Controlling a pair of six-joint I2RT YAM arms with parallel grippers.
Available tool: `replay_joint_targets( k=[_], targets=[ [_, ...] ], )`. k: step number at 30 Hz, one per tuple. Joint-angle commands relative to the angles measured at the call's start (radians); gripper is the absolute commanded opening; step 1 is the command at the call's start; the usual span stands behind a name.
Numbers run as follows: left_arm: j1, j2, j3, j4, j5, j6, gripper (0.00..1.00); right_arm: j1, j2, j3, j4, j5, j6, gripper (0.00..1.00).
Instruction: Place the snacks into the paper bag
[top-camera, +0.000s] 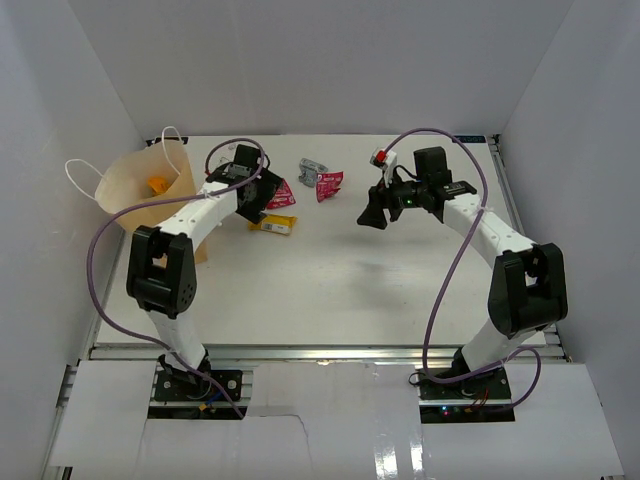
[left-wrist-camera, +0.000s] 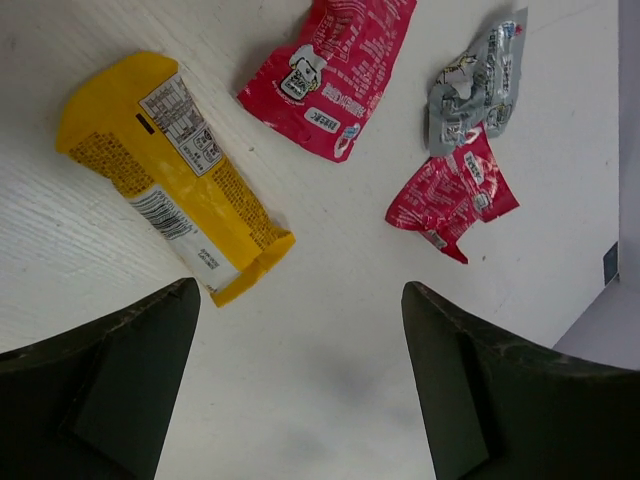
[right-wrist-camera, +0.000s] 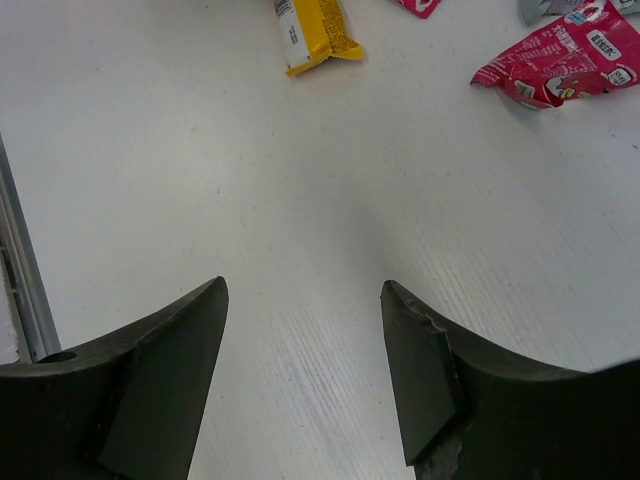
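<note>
Tan kraft paper bag (top-camera: 128, 192) stands upper left in the top view, an orange pouch (top-camera: 157, 184) inside. The left gripper (left-wrist-camera: 300, 290) gapes wide and the right gripper (right-wrist-camera: 302, 285) is part open, both empty. A yellow foil packet (left-wrist-camera: 170, 175), two red wrappers (left-wrist-camera: 335, 70) (left-wrist-camera: 452, 195) and a crumpled grey wrapper (left-wrist-camera: 475, 80) lie upper centre

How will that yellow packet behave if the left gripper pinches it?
The yellow packet looks like glossy film lying flat, so it is probably light and slippery, apt to slide on the table rather than roll. Its curled end suggests it may flex when pinched.
</note>
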Motion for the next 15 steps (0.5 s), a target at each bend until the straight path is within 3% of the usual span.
replay_joint_targets(
  k=[1, 6, 15],
  targets=[
    [-0.006, 0.093, 0.105, -0.133, -0.070, -0.151, 0.92, -0.012, -0.044, -0.014, 0.009, 0.002, 0.004, 0.69],
    [-0.006, 0.204, 0.233, -0.322, -0.072, -0.224, 0.91, -0.024, -0.045, -0.023, 0.009, 0.001, 0.004, 0.69],
    [-0.006, 0.348, 0.331, -0.419, -0.037, -0.225, 0.86, -0.030, -0.041, -0.028, 0.011, -0.004, 0.005, 0.69]
  ],
)
